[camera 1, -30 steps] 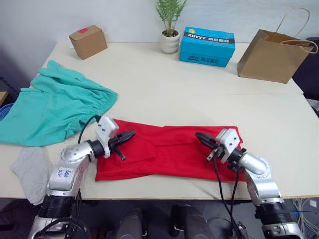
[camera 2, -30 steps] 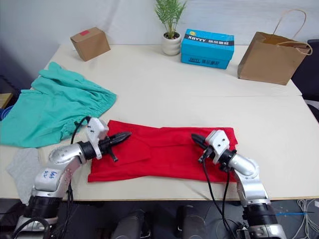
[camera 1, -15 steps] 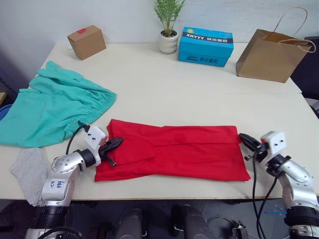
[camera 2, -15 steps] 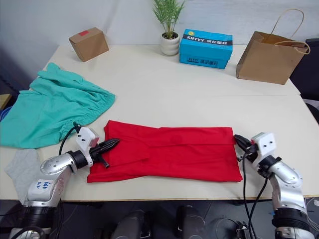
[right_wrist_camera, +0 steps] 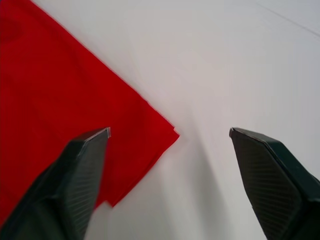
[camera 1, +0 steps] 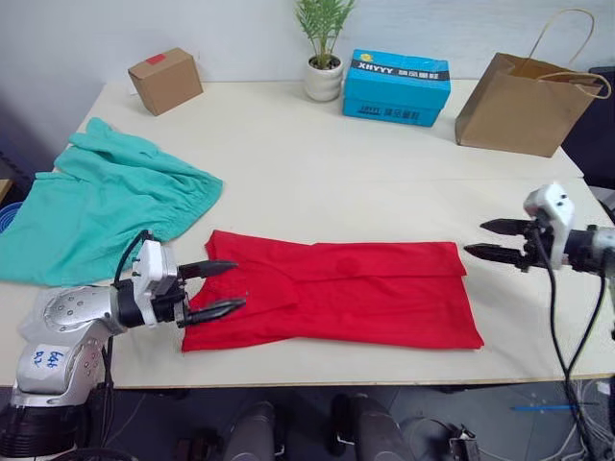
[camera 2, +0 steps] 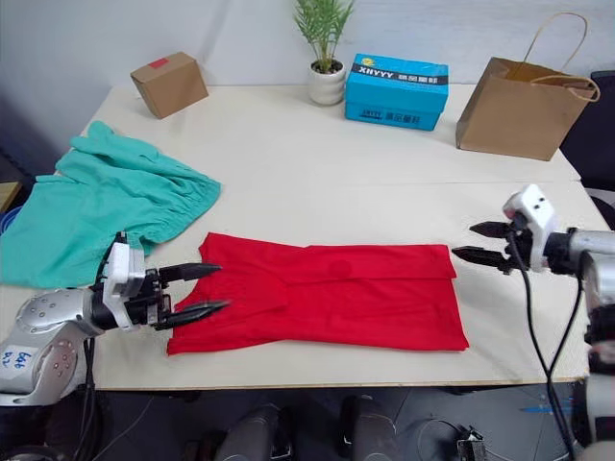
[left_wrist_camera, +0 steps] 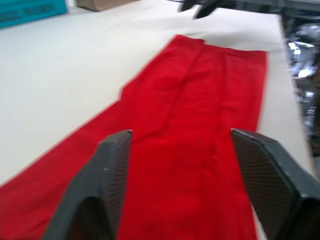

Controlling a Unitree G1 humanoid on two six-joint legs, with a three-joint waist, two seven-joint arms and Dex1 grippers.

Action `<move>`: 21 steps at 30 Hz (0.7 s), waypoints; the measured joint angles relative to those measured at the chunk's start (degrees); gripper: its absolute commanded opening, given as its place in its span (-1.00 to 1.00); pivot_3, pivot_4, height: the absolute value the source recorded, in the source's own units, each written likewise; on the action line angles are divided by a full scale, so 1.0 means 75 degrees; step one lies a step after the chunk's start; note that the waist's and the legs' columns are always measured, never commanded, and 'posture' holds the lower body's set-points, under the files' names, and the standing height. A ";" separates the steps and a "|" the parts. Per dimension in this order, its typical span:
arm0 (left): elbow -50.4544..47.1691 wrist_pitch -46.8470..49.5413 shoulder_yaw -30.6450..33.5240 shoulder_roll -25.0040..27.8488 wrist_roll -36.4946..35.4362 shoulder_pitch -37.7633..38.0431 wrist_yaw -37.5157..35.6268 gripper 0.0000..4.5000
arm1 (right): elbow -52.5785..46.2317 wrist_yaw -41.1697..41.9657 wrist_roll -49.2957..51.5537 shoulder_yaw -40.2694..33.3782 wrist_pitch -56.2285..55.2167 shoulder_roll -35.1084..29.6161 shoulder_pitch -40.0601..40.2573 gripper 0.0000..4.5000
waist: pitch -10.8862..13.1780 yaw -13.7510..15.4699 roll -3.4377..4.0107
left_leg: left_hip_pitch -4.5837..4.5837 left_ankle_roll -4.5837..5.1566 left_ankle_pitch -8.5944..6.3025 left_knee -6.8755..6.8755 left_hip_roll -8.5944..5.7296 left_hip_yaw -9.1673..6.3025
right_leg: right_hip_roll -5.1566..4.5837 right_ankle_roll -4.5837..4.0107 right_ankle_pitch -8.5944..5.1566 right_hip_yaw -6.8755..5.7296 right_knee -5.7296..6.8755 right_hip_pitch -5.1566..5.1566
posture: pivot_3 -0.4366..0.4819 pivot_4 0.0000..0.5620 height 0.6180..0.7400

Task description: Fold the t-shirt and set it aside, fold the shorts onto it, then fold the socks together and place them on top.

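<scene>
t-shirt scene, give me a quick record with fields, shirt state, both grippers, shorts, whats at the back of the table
t-shirt: folded into a long flat red band near the table's front edge
left gripper: open, at the band's left end, held by nothing
right gripper: open, off the band's right end, apart from the cloth
shorts: teal, spread loosely at the table's left, unfolded
back of table: cardboard box, potted plant, blue box, paper bag
</scene>
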 measured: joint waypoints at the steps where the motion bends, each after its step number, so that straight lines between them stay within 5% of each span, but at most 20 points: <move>1: -0.0099 0.0031 0.0029 -0.0017 -0.0179 0.0014 -0.0053 0.98 | 0.0515 0.0049 -0.0268 0.0187 -0.0176 0.0158 -0.0317 1.00 | 0.0000 0.0008 0.0000 | 0.0000 0.0000 0.0003 0.0001 0.0000 0.0000 | 0.0000 0.0000 0.0000 -0.0001 -0.0001 0.0002 | -0.05 -0.47 1.00; 6: -0.0607 -0.0112 0.0167 -0.0255 -0.0738 0.0051 -0.0286 0.98 | 0.2065 0.0103 -0.1176 0.0660 -0.0326 0.0680 -0.1431 1.00 | 0.0004 0.0028 0.0007 | -0.0006 0.0005 0.0007 0.0014 -0.0002 0.0000 | 0.0000 0.0001 0.0000 0.0000 -0.0001 0.0005 | -0.05 -0.47 1.00; 8: -0.0844 -0.0154 0.0148 -0.0330 -0.0857 0.0153 -0.0325 1.00 | 0.2336 0.0376 -0.1400 0.0787 -0.0153 0.0758 -0.1758 0.83 | 0.0004 0.0002 0.0006 | -0.0005 0.0005 0.0007 0.0015 0.0001 -0.0001 | 0.0001 0.0001 0.0000 0.0000 -0.0001 0.0007 | -0.05 -0.47 1.00; 14: -0.1071 -0.0131 0.0141 -0.0512 -0.0922 0.0296 -0.0047 1.00 | 0.2484 0.1315 -0.1820 0.1050 0.0136 0.0845 -0.2009 -0.06 | 0.0003 -0.0029 0.0007 | -0.0003 0.0005 0.0007 0.0015 0.0001 -0.0006 | 0.0002 0.0001 0.0000 -0.0003 -0.0001 0.0012 | -0.05 -0.47 1.00; 20: -0.1193 -0.0129 0.0075 -0.0623 -0.1028 0.0303 0.0059 1.00 | 0.2687 0.1040 -0.2075 0.1041 -0.0286 0.0940 -0.2103 -0.99 | 0.0003 -0.0068 0.0007 | -0.0003 0.0003 0.0008 0.0015 0.0001 -0.0006 | 0.0002 0.0001 0.0000 -0.0004 -0.0001 0.0012 | -0.05 -0.47 1.00; 21: -0.1194 -0.0128 0.0059 -0.0623 -0.1031 0.0302 0.0064 1.00 | 0.2716 0.0917 -0.2086 0.1031 -0.0412 0.0959 -0.2125 -0.99 | 0.0003 -0.0083 0.0007 | -0.0002 0.0003 0.0008 0.0015 0.0000 -0.0006 | 0.0002 0.0001 0.0000 -0.0004 -0.0002 0.0014 | -0.05 -0.47 1.00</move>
